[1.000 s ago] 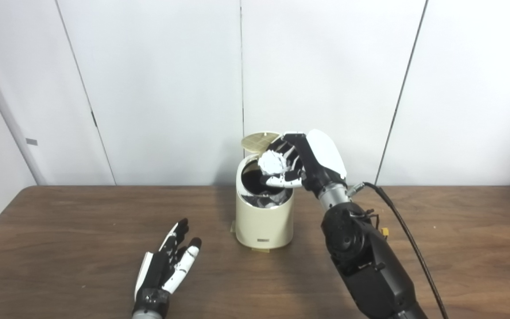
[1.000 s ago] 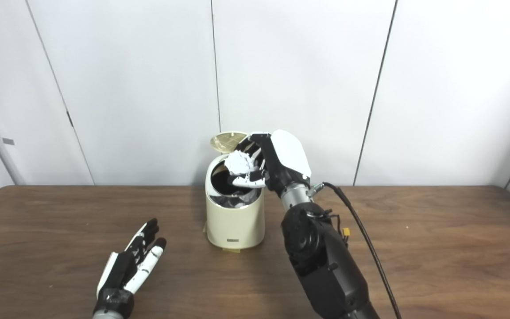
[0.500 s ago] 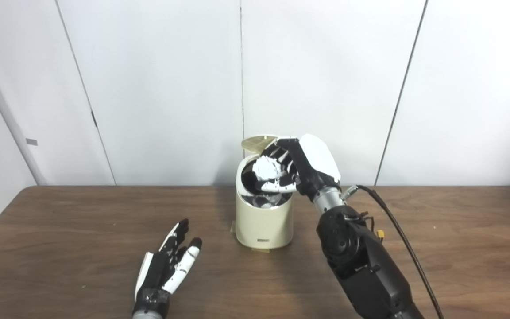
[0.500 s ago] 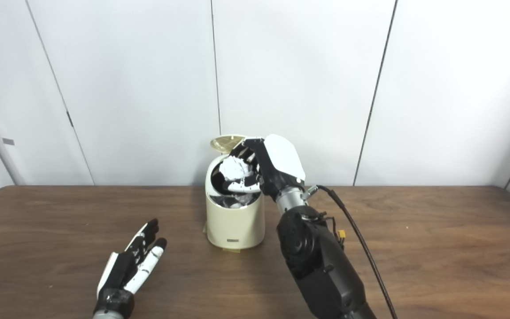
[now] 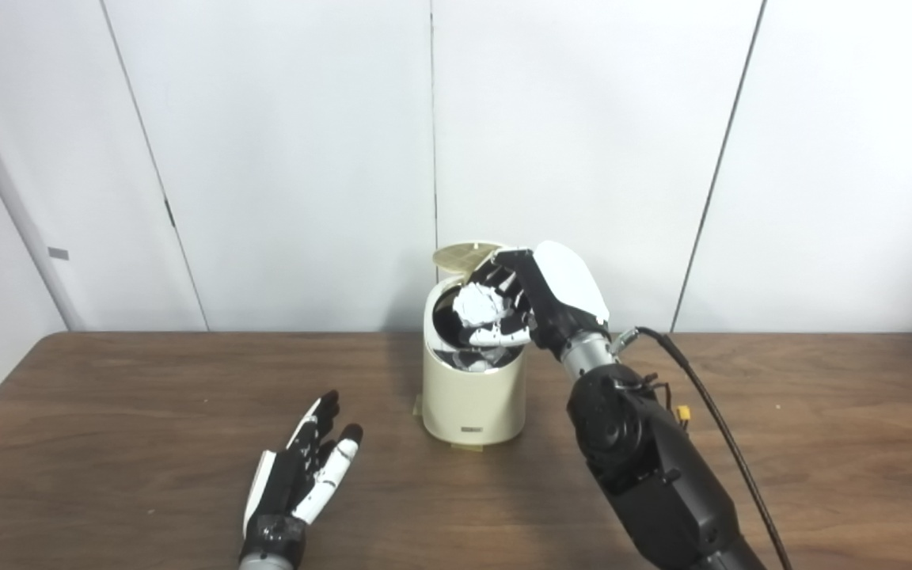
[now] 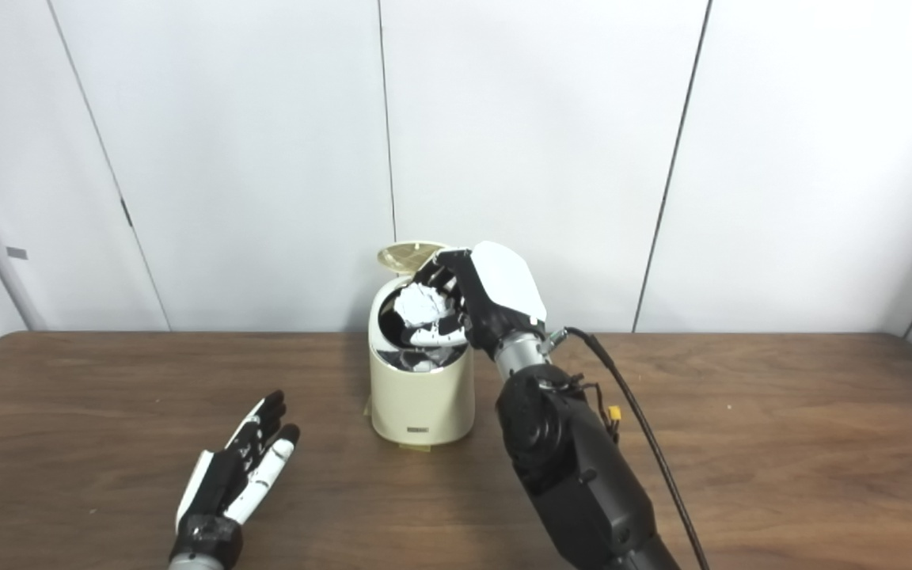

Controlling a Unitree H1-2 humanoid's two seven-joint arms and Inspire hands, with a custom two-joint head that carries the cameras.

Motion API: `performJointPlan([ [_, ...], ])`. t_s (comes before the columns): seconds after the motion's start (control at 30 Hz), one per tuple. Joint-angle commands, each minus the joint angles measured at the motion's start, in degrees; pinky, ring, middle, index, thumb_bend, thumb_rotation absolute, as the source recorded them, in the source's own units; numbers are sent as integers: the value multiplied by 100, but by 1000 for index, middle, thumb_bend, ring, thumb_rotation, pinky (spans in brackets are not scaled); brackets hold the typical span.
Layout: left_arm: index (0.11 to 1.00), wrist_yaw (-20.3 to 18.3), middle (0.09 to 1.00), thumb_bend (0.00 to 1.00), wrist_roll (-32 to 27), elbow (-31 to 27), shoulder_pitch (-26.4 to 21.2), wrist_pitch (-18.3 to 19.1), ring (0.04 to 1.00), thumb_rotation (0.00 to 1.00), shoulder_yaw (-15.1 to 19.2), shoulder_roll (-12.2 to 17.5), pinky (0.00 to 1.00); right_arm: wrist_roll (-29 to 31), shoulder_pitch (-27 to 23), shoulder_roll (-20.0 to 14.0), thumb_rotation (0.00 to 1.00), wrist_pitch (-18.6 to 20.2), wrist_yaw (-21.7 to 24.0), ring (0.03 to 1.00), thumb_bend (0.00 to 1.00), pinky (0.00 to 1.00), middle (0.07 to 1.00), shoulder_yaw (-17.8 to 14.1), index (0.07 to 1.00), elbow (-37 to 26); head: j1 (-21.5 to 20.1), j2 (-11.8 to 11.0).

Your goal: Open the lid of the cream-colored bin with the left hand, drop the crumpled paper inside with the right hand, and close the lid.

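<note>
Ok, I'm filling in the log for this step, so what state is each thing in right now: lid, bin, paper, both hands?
Lid: open, tipped up behind the bin's mouth.
Bin: upright on the table, scraps already inside.
Crumpled paper: held over the bin's mouth, not dropped.
Right hand: shut on the crumpled paper.
Left hand: open, empty, low over the table, away from the bin.

Right robot hand (image 5: 539, 297) raised, fingers curled; left robot hand (image 5: 302, 471) flat, spread.

Cream bin (image 5: 473, 400), white crumpled paper (image 5: 478, 304), brown wood-grain table (image 5: 108, 412).
</note>
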Motion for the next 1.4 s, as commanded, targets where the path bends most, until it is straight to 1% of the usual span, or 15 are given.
performJointPlan([
  [0.0, 987, 12, 954, 563, -39, -110, -85, 6, 974, 598, -10, -33, 1000, -55, -208, -67, 17, 151, 164, 577, 785, 493, 679, 20, 649, -94, 12, 6],
  [0.07, 988, 2, 953, 555, -83, -117, -83, 1, 973, 596, -10, -70, 1000, -60, -201, -77, 6, 214, 224, 574, 853, 466, 683, 35, 691, -113, 27, 31],
  [0.1, 988, 3, 955, 561, -91, -135, -83, 35, 977, 591, -10, -89, 1000, -60, -201, -83, 7, 247, 262, 572, 865, 457, 684, 43, 698, -119, 27, 31],
  [0.17, 987, 14, 958, 572, -74, -173, -83, 86, 980, 589, -19, -108, 1000, -39, -201, -98, 23, 297, 337, 579, 880, 466, 680, 46, 676, -148, 27, 44],
  [0.27, 985, 22, 953, 576, -27, -212, -82, 98, 976, 593, -36, -106, 1000, -10, -195, -124, 30, 297, 384, 599, 898, 514, 675, 45, 647, -179, 22, 49],
  [0.4, 987, -4, 958, 568, -86, -185, -79, 48, 981, 593, -29, -106, 1000, 12, -180, -143, 35, 270, 412, 607, 907, 540, 675, 50, 647, -190, 27, 55],
  [0.67, 987, 14, 953, 589, -82, -190, -74, 39, 979, 589, -35, -108, 1000, 0, -186, -135, 48, 301, 439, 595, 902, 524, 665, 69, 635, -194, 23, 69],
  [0.9, 986, 17, 955, 573, -156, -221, -61, 94, 979, 574, -19, -141, 1000, 11, -150, -124, 49, 222, 341, 583, 901, 510, 655, 52, 624, -220, 12, 65],
  [0.97, 988, 11, 957, 563, -149, -219, -62, 89, 983, 571, -25, -131, 1000, 27, -109, -111, 12, 57, 134, 557, 873, 494, 625, 2, 608, -240, 1, 74],
  [1.0, 987, 14, 958, 563, -142, -214, -66, 86, 984, 573, -26, -129, 1000, 43, -76, -96, 5, -42, -7, 520, 671, 471, 544, -39, 541, -258, -1, 76],
  [1.03, 987, 25, 957, 560, -132, -213, -69, 96, 983, 574, -26, -134, 1000, 48, -46, -91, 2, -134, -131, 462, 596, 444, 527, -68, 526, -275, -2, 75],
  [1.1, 985, 42, 953, 560, -101, -191, -78, 89, 980, 574, -34, -134, 1000, 27, 5, -98, 0, -264, -320, 406, 519, 358, 505, -99, 509, -309, -2, 66],
  [1.17, 986, 37, 954, 560, -111, -161, -82, 65, 980, 577, -37, -132, 1000, 30, 44, -123, 0, -409, -472, 389, 502, 337, 511, -130, 501, -331, -4, 64],
  [1.27, 989, 26, 957, 567, -170, -138, -85, 41, 984, 573, -22, -146, 1000, 53, 92, -188, 0, -568, -610, 385, 497, 338, 524, -195, 486, -411, -6, 57],
  [1.37, 990, 29, 958, 568, -165, -148, -88, 64, 985, 572, -21, -144, 1000, 40, 145, -257, 0, -448, -516, 388, 495, 327, 540, -278, 491, -656, -21, 49],
])
